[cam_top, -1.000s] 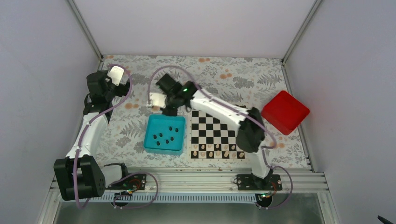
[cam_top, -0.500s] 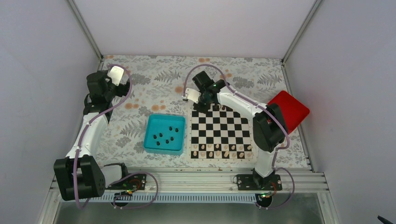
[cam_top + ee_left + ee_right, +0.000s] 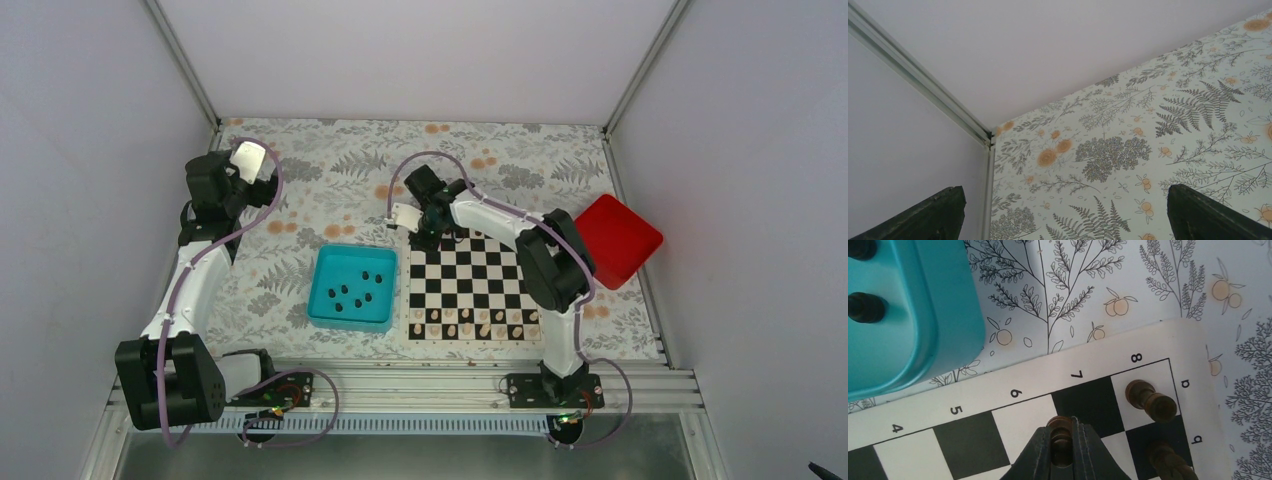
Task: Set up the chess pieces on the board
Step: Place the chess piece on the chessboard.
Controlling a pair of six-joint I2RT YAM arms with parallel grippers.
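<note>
My right gripper (image 3: 1068,426) is shut on a dark chess piece (image 3: 1062,436) and holds it upright at the board's (image 3: 998,385) far left corner, by the 7 mark. Two more dark pieces (image 3: 1150,399) stand on the squares next to it. In the top view the right gripper (image 3: 432,232) is at the far left corner of the board (image 3: 470,275). Several dark pieces (image 3: 357,290) lie in the teal tray (image 3: 318,290) left of the board. My left gripper (image 3: 1063,220) is open and empty at the far left of the table (image 3: 250,165).
Pale pieces (image 3: 465,322) fill the board's two near rows. A red box (image 3: 610,240) sits right of the board. The teal tray's corner (image 3: 923,315) is close to the left of the right gripper. Enclosure walls stand around the floral mat.
My right arm has swung right from the tray's far edge to the board's far left corner and come down there. The left arm has not moved.
</note>
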